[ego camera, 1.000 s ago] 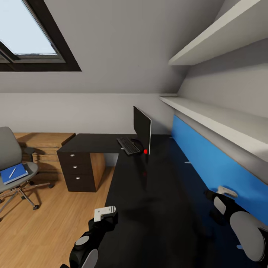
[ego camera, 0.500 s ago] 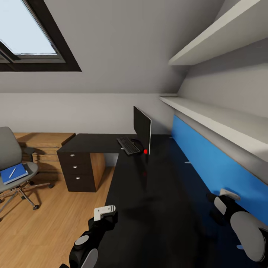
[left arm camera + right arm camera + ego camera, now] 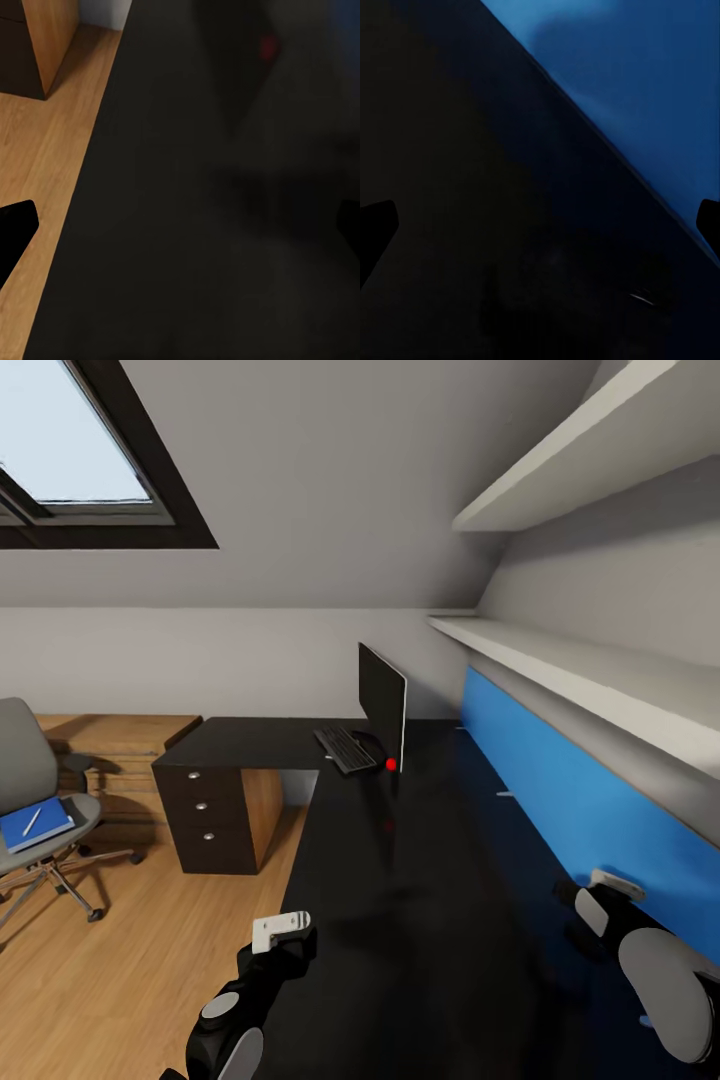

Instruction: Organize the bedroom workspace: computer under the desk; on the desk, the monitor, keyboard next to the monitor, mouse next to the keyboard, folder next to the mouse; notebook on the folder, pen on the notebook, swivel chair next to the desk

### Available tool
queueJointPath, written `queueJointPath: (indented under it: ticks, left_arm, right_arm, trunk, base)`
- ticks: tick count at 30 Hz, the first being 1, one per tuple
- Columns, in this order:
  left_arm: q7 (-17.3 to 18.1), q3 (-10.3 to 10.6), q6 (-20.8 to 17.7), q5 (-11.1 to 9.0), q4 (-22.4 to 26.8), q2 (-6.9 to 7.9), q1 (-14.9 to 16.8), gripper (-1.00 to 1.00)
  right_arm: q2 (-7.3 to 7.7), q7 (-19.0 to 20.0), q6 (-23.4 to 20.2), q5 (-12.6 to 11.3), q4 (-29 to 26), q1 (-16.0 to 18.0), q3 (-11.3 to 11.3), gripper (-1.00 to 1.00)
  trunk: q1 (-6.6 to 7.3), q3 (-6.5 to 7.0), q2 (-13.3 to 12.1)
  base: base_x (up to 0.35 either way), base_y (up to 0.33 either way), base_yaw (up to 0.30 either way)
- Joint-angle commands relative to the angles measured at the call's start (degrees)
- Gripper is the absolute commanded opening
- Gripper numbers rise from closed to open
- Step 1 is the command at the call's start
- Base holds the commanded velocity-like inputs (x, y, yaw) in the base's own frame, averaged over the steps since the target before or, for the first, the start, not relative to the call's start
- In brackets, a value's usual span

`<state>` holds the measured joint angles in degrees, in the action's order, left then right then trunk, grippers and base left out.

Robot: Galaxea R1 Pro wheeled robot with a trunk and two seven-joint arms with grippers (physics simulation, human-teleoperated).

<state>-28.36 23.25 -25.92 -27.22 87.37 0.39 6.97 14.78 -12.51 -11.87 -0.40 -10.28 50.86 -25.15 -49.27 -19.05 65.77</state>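
The black L-shaped desk [image 3: 420,880] runs from me to the far wall. At its far end a dark monitor [image 3: 383,705] stands edge-on, with a black keyboard [image 3: 345,750] left of it and a small red mouse [image 3: 391,765] by its base. At the far left, the grey swivel chair [image 3: 25,760] carries a blue folder and notebook stack [image 3: 45,828] with a pen [image 3: 32,821] on top. My left gripper [image 3: 280,935] [image 3: 180,229] hangs open over the desk's near left edge. My right gripper [image 3: 600,885] [image 3: 540,225] is open above the desk by the blue panel.
A dark drawer unit [image 3: 210,810] stands under the desk's left wing, with a low wooden cabinet [image 3: 120,745] behind the chair. A blue wall panel [image 3: 580,800] and white shelves [image 3: 580,670] line the right side. Wooden floor [image 3: 130,960] lies to the left.
The head view has shifted very slightly; the desk items, the chair and both arms stand as before.
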Motion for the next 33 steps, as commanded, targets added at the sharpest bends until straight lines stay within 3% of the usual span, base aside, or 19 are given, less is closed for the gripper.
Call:
queueJointPath:
  ticks: [1, 33]
  left_arm:
    - [-0.55, 0.12, -0.10, -0.51, 0.08, 0.04, 0.06, 1.00]
    - [-0.55, 0.13, -0.10, -0.46, 0.08, 0.02, 0.06, 1.00]
  right_arm:
    - [-0.01, -0.16, -0.34, -0.04, -0.09, 0.03, 0.01, 1.00]
    - [0.07, -0.14, -0.24, -0.04, -0.18, 0.03, 0.01, 1.00]
  trunk:
    - [-0.23, -0.26, 0.46]
    - [-7.26, -6.00, 13.30]
  base:
    - [0.000, 0.000, 0.000]
    - [0.000, 0.000, 0.000]
